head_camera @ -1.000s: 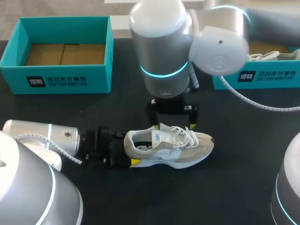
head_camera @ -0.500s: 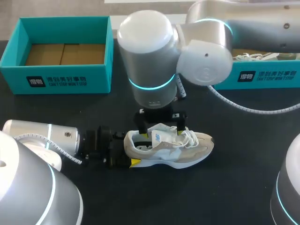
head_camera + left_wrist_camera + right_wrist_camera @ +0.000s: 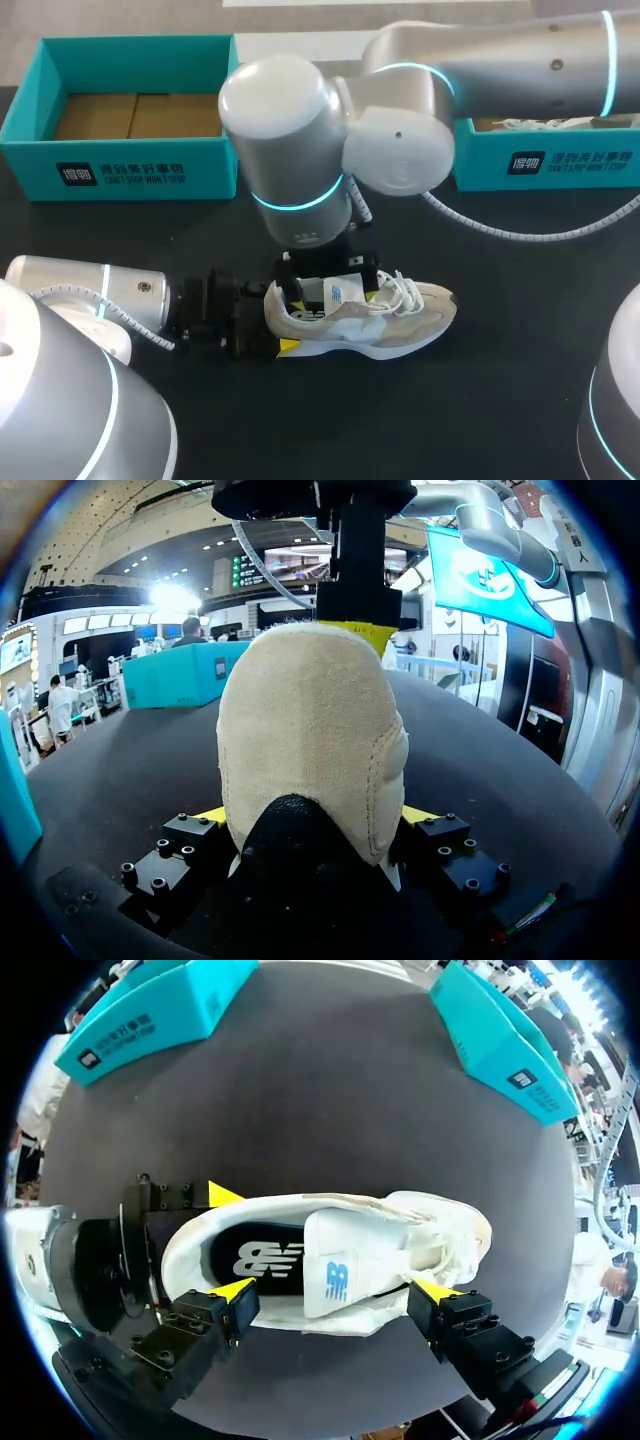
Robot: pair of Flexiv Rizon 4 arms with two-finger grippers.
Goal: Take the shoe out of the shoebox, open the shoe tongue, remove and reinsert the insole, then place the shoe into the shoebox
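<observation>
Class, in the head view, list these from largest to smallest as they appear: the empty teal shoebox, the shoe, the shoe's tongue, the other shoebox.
1. empty teal shoebox
2. shoe
3. tongue
Unranked: the other shoebox is partly hidden behind the right arm and cut off at the view's edge.

- The right arm (image 3: pixel 290 150) covers much of the right-hand shoebox (image 3: pixel 480 170) (also cut off by the edge).
- From the left wrist, the shoe (image 3: pixel 310 730) heel hides its own front and most of the fingertips (image 3: pixel 212 815) of the right gripper.
</observation>
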